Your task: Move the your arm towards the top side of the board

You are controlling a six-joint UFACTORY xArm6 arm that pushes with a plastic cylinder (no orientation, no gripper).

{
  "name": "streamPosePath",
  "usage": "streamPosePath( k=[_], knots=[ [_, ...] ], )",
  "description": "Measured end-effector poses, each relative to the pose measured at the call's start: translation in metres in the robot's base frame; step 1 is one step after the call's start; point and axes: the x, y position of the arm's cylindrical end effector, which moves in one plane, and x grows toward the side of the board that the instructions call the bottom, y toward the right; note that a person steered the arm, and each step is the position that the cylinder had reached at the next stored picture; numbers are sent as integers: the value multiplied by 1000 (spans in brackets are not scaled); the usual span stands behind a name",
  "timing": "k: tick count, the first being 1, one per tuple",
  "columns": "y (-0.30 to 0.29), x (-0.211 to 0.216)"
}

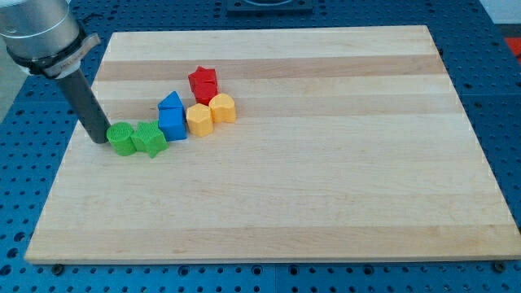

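My tip (pixel 99 140) rests on the wooden board (pixel 309 195) near its left edge, just left of a green round block (pixel 122 139) and touching or almost touching it. A green star-shaped block (pixel 150 138) sits right beside the round one. To the right stand a blue cube and a blue triangular block just behind it. Next to them are a yellow pentagon-like block (pixel 199 120) and a yellow heart-shaped block (pixel 222 107). A red star-shaped block (pixel 203 84) lies above them, toward the view's top.
The rod hangs from a grey arm head (pixel 37 32) at the view's top left. A blue perforated table (pixel 16 195) surrounds the board on all sides.
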Motion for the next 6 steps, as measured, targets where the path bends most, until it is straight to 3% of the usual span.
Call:
streamPosePath(
  k=[2,4,6],
  knots=[
    [-22,16],
    [-6,89],
    [114,101]
  ],
)
